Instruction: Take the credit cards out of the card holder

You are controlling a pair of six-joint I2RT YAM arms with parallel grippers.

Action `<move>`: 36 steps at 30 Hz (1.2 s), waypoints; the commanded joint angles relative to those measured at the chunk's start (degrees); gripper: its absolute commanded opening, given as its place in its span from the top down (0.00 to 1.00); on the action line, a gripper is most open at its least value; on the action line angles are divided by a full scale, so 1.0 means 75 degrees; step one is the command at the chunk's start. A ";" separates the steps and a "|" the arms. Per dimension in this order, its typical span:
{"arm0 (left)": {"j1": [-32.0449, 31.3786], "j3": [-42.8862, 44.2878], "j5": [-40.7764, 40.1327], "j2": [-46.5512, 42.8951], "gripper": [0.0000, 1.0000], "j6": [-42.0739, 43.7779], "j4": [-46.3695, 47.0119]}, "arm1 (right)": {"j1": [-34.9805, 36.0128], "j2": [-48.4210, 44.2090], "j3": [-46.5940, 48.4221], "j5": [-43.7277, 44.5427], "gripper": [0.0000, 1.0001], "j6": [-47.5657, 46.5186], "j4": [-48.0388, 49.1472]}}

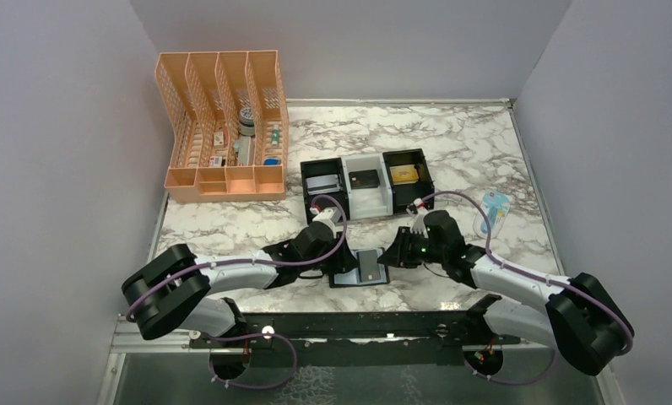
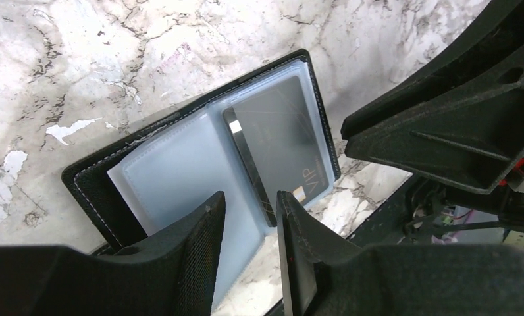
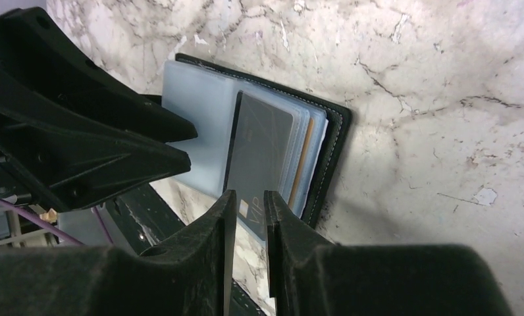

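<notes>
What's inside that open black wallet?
Inside the wallet are bluish see-through sleeves and a dark grey card marked VIP. Behind it, thin edges of more cards peek out, one orange. Their faces are covered, so I can't tell what they are.

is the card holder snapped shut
No, the card holder lies spread open, with a dark grey card showing inside.

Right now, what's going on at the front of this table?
Both arms are working on the small black bifold card holder, which lies open on the marble table. The left hand hangs over its blue-grey plastic sleeves with jaws apart. The right hand has its jaws close together above the near end of the dark grey plastic card, which has not left the holder. It isn't gripping the card.
</notes>
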 commanded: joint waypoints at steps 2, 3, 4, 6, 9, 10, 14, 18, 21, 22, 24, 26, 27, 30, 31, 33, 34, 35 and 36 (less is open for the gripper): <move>-0.0029 0.0267 -0.0156 0.0405 0.65 0.0274 0.0361 | -0.0016 0.0527 0.0263 -0.0426 0.78 -0.0438 0.0185; -0.0029 0.0260 -0.0149 0.0454 0.66 0.0256 0.0372 | -0.0019 0.0655 0.0333 -0.0418 0.78 -0.0529 0.0121; -0.0029 0.0227 -0.0134 0.0506 0.66 0.0201 0.0402 | -0.0013 0.0797 0.0377 -0.0394 0.79 -0.0605 0.0121; -0.0029 0.0211 -0.0137 0.0625 0.66 0.0112 0.0510 | -0.0022 0.1063 0.0461 -0.0156 0.80 -0.0611 0.0128; -0.0029 0.0222 -0.0185 0.0716 0.66 0.0066 0.0547 | -0.0018 0.1338 0.0656 -0.0198 0.82 -0.0689 -0.0010; -0.0029 0.0221 -0.0188 0.0717 0.66 0.0068 0.0561 | -0.0019 0.1355 0.0730 -0.0284 0.83 -0.0718 -0.0041; -0.0029 0.0197 -0.0155 0.0730 0.65 -0.0051 0.0611 | -0.0015 0.1059 0.1008 0.0102 0.82 -0.0774 -0.0691; -0.0029 0.0254 -0.0117 0.0798 0.66 -0.0234 0.0663 | -0.0012 0.0552 0.1326 0.0602 0.76 -0.0898 -0.1666; -0.0029 0.0258 -0.0100 0.0769 0.66 -0.0375 0.0681 | -0.0015 0.0369 0.1287 -0.0018 0.77 -0.0999 -0.1620; -0.0029 0.0258 -0.0099 0.0765 0.66 -0.0391 0.0703 | -0.0014 0.0385 0.1233 -0.0258 0.77 -0.0914 -0.1557; -0.0029 0.0264 -0.0109 0.0772 0.66 -0.0393 0.0714 | -0.0012 0.0479 0.1014 -0.0702 0.78 -0.0731 -0.1202; -0.0029 0.0285 -0.0130 0.0806 0.66 -0.0384 0.0712 | -0.0012 0.0672 0.0728 -0.1100 0.79 -0.0516 -0.0678; -0.0029 0.0296 -0.0120 0.0839 0.66 -0.0382 0.0712 | -0.0012 0.0797 0.0639 -0.1250 0.80 -0.0447 -0.0460; -0.0029 0.0357 -0.0027 0.0984 0.66 -0.0452 0.0722 | -0.0017 0.1262 0.0535 -0.1474 0.80 -0.0434 -0.0051; -0.0029 0.0370 0.0028 0.1041 0.66 -0.0497 0.0741 | -0.0019 0.1408 0.0548 -0.1358 0.80 -0.0484 -0.0062; -0.0029 0.0379 0.0134 0.1148 0.66 -0.0529 0.0780 | -0.0019 0.1646 0.0582 -0.0917 0.80 -0.0573 -0.0216; -0.0029 0.0378 0.0189 0.1202 0.66 -0.0545 0.0782 | -0.0013 0.1708 0.0609 -0.0724 0.80 -0.0601 -0.0323; -0.0030 0.0377 0.0204 0.1221 0.66 -0.0560 0.0782 | -0.0020 0.1751 0.0640 -0.0627 0.81 -0.0649 -0.0402; -0.0029 0.0353 0.0203 0.1202 0.66 -0.0597 0.0782 | -0.0013 0.1764 0.0649 -0.0594 0.81 -0.0667 -0.0428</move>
